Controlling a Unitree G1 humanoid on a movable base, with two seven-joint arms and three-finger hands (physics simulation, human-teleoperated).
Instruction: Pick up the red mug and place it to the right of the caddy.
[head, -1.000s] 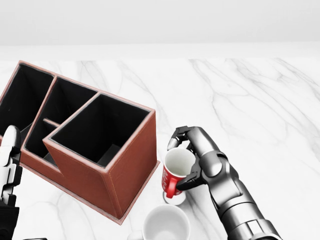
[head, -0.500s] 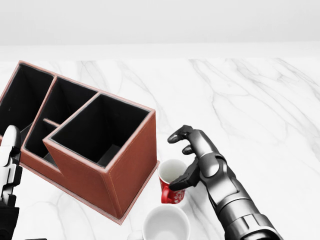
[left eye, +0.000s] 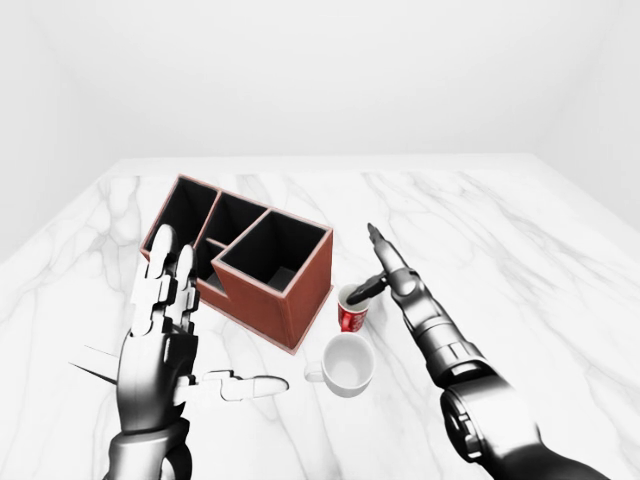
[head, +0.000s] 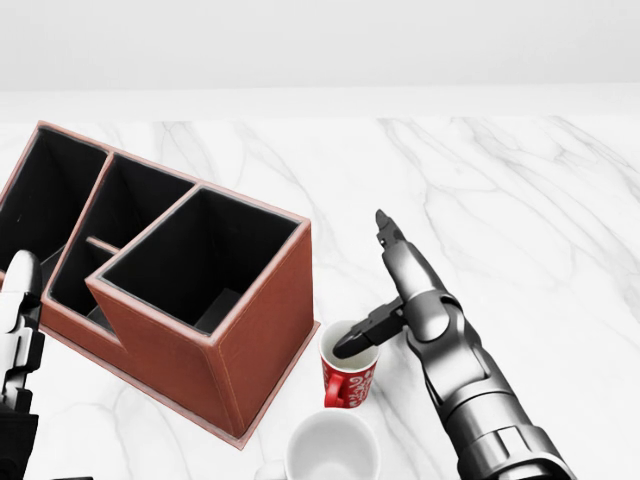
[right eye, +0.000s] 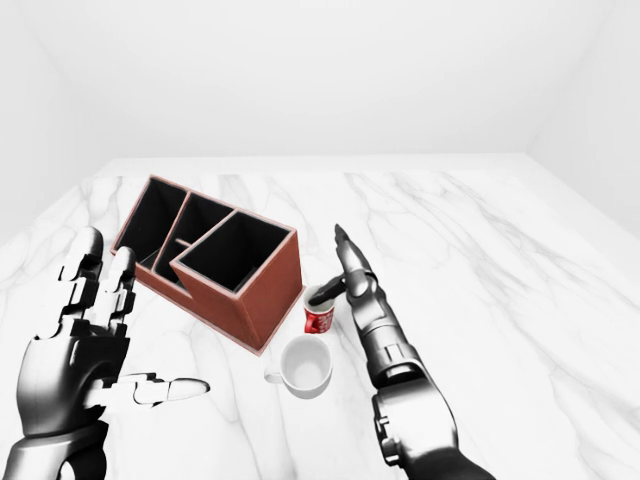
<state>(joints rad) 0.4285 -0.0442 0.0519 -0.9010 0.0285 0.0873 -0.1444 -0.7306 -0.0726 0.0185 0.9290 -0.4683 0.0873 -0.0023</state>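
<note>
Looking down over my arms, I see the red mug (head: 349, 378) standing upright on the tabletop (head: 520, 200), just beside the caddy's (head: 190, 300) right corner in the head view, at about 4 o'clock from it. My right hand (head: 395, 290) is spread open over the mug: two fingers (head: 388, 235) point straight toward 11 o'clock, and the thumb (head: 362, 334) dips across the mug's rim, gripping nothing. A white mug (head: 332, 448) sits at 6 o'clock from the red one, very near it; I cannot tell whether they touch. My left hand (left eye: 160, 340) is raised, open and empty, at the left of the left-eye view. From 1 to 5 o'clock of the red mug the tabletop runs bare to its far edges, giving wide room. It is white marble with grey veining; the walls behind are plain pale grey. White markings on the red mug are too small to read.
</note>
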